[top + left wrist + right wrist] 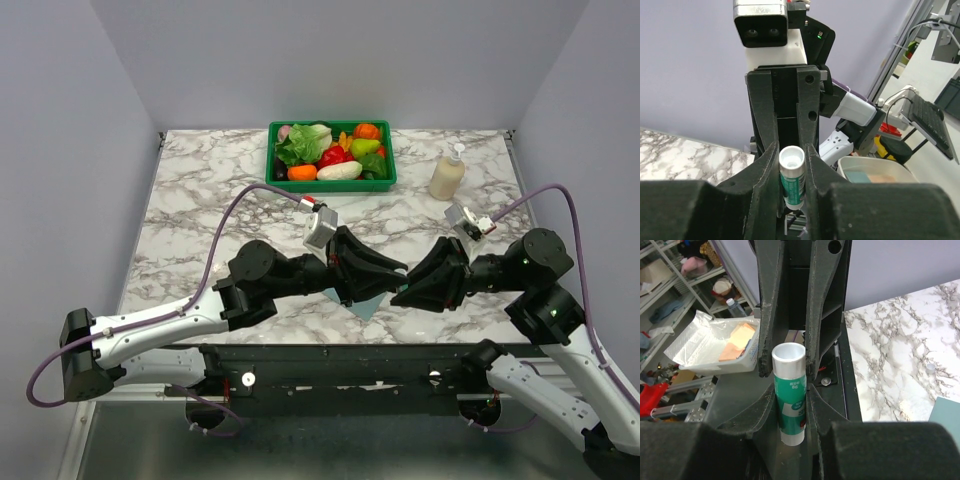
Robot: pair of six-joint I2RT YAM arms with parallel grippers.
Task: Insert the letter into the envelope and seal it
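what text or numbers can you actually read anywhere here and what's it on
"66": on the green label of the glue stick, right wrist view.
Smaller print below it: too blurred to read.
Same label in the left wrist view: too blurred.
Bottle, crate: no text visible.

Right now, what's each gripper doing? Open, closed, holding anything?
Left gripper: fingers closed on the glue stick.
Right gripper: fingers closed on the same glue stick.

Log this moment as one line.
right claw: shut on glue stick | left claw: shut on same stick | envelope: corner showing below claws | letter: not in view
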